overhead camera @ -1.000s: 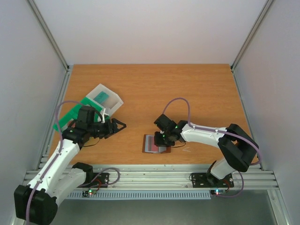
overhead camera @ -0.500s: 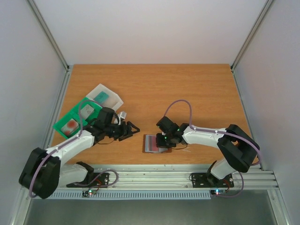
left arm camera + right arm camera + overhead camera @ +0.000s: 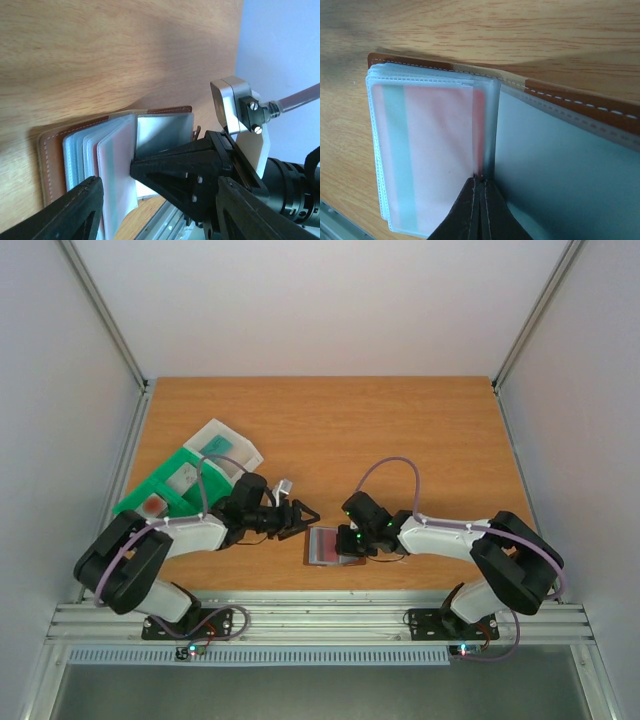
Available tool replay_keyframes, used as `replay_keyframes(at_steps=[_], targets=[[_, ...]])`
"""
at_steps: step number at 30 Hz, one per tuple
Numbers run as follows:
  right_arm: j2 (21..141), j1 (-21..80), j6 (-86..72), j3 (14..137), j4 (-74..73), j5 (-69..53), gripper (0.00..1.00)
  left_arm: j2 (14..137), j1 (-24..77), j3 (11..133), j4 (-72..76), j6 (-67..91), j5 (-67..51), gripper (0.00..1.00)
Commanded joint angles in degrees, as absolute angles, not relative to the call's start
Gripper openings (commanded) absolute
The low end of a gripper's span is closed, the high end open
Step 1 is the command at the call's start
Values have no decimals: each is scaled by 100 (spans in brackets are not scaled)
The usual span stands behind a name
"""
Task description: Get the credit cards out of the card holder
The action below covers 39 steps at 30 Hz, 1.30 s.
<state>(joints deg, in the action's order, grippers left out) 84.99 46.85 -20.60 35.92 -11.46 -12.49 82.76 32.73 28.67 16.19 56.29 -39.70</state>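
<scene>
No text, number, brand or sign is legible in any view. The card [image 3: 435, 150] inside the clear sleeve [image 3: 376, 165] of the card holder [image 3: 580, 107] shows only a pale red field with a green stripe. The sleeve fogs it, so any fine print there cannot be read. The green tray [image 3: 165, 490], near the left edge of the tabletop [image 3: 400, 430], is too small to show any marking.

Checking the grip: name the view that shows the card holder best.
Right wrist: the card holder fills the frame, open, plastic sleeves clear. Left wrist shows it partly behind the right gripper; top view, small.
</scene>
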Motion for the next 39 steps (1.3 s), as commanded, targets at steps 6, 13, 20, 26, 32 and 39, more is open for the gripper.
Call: replay_keyframes(at_steps=[6,13,20,26,32,39], targets=[[8416,4641,-2091,3429,-1090,-1220,1,8854,3355,2672,3397,6114,-4200,62],[8373,4632,-2106,3410,-1077,-1195,1,8926,3420,2680,3366,6152,-4069,64],[8377,4632,-2135,3386,-1031,-1222,1,9114,3484,2718,3391,6151,-4008,65],[8350,4632,-2144,3373,-1037,-1221,1,9170,3546,2784,3299,6133,-3958,65],[8376,4632,-2144,3393,-1028,-1239,1,9223,3551,2770,3262,6091,-3932,66],[8385,4627,-2169,3393,-1028,-1230,1,9276,3551,2820,3137,6018,-3952,66]])
